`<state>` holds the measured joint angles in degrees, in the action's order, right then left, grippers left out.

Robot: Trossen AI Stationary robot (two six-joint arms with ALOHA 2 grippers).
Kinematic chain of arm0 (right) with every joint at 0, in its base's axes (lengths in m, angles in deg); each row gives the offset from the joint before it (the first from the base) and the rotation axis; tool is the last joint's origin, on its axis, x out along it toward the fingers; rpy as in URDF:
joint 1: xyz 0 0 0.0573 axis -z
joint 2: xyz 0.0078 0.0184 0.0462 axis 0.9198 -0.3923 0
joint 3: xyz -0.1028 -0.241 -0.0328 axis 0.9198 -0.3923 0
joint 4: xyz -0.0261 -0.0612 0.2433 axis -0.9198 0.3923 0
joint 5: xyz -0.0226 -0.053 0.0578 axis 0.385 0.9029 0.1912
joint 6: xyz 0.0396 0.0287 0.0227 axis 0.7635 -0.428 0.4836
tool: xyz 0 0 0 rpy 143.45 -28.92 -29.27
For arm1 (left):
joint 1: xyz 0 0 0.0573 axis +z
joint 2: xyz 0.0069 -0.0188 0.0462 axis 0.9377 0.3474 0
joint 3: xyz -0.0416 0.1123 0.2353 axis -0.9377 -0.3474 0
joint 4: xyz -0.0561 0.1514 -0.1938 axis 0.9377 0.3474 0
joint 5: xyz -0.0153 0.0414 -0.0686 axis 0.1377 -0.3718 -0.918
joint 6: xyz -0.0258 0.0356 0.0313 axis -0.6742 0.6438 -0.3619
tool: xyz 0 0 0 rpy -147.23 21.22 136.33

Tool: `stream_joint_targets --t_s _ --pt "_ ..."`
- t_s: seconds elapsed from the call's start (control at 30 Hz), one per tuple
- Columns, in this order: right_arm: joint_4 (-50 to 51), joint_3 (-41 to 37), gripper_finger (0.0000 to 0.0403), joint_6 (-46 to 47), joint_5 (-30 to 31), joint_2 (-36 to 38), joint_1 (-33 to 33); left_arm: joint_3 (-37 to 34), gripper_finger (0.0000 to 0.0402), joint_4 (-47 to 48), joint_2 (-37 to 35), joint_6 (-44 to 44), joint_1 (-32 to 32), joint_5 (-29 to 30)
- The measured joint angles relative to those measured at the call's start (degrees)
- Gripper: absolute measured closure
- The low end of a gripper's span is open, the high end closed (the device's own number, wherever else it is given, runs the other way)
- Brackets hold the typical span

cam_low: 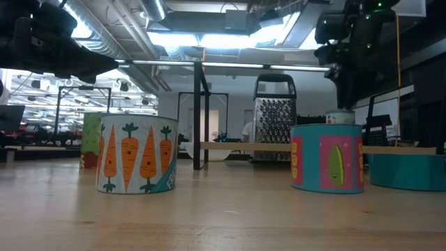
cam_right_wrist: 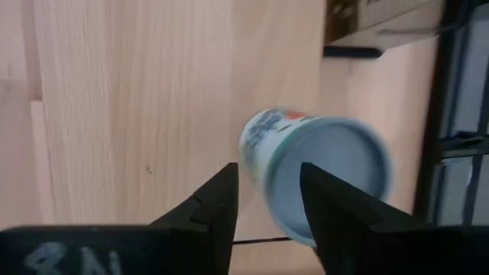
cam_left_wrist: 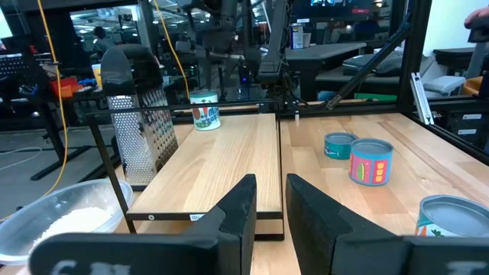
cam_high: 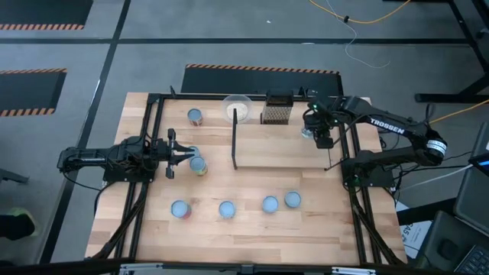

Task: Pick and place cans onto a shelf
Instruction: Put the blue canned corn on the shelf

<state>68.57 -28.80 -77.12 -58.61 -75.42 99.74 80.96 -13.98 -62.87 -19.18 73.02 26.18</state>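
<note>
Your right gripper (cam_right_wrist: 267,195) hangs over the can (cam_right_wrist: 321,172) on the shelf (cam_high: 279,145), fingers apart, clear of it; left gripper (cam_left_wrist: 267,206) waits, fingers slightly apart, empty.

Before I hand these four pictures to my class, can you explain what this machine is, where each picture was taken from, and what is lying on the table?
Two dark robot arms work at a wooden table; each ends in a two-finger claw. One picture looks straight down, one looks level across the tabletop, and two come from cameras on the arms' wrists.

On the table lie small cans, a white bowl and a metal grater. The pale board is the shelf.

The right claw hangs open above a can on the shelf's far corner, not gripping it. The left claw waits beside another can, holding nothing.
</note>
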Motion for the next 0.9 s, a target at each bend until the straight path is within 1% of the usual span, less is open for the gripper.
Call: stream_joint_targets --t_s 0.17,0.27,0.5,0.73,0.8,0.9 --pt "2.1 4.3 0.0257 0.4 -0.8 0.0 -0.5 0.0 0.0335 0.0 0.0 0.0 0.0 0.0" --pt "3.3 6.7 0.0257 2.0 -3.9 0.2 -1.6 0.0 0.0335 0.0 0.0 0.0 0.0 0.0" --pt "3.7 9.7 0.0257 7.5 -15.8 0.2 -7.0 0.0 0.0335 0.0 0.0 0.0 0.0 0.0" --pt "2.7 9.7 0.0257 7.8 -25.9 0.2 -15.0 0.0 0.0335 0.0 0.0 0.0 0.0 0.0" --pt "1.9 9.7 0.0257 7.8 -30.2 0.2 -17.0 0.0 0.0335 0.0 0.0 0.0 0.0 0.0" --pt "0.4 9.7 0.0257 7.8 -38.4 0.2 -19.7 0.0 0.0335 0.0 0.0 0.0 0.0 0.0"
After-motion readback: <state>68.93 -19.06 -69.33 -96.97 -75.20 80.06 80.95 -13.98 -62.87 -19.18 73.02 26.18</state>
